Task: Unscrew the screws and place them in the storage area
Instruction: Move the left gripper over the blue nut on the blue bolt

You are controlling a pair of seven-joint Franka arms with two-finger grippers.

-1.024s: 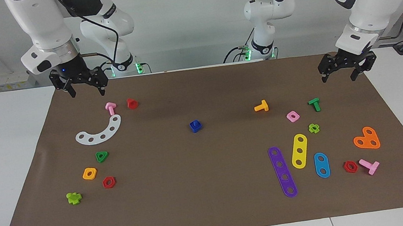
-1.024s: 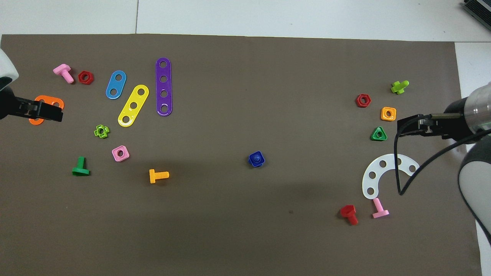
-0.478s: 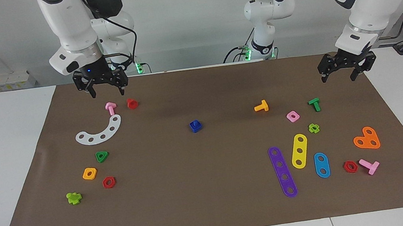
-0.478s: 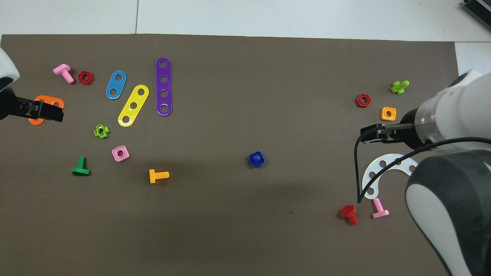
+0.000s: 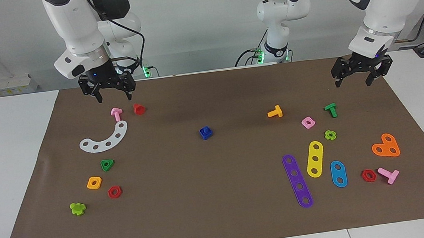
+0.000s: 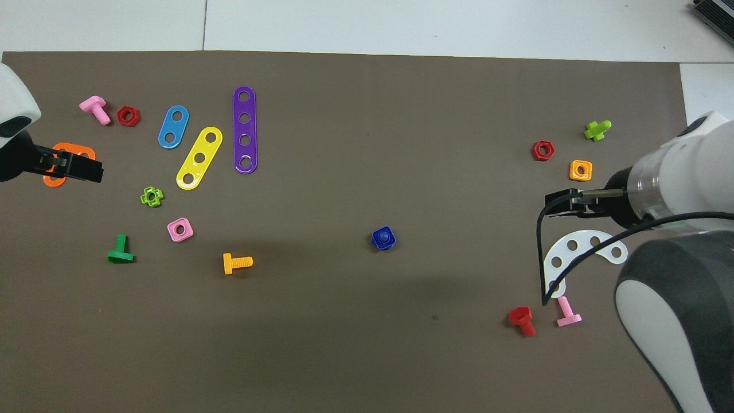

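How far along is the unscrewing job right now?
Nothing looks done: the blue bolt still sits in its blue nut mid-mat, untouched. Nothing is in hand. The right gripper hangs open near the white arc; the left gripper hangs open near the green bolt. Grasping, unscrewing and storing all remain.

Blue bolt-and-nut is sitting alone mid-mat, bare brown mat lying open all round it; approach is standing free from every side. Clutter is crowding both ends: white arc, pink bolt, red bolt toward the right arm's end; orange bolt, purple strip toward the left arm's.
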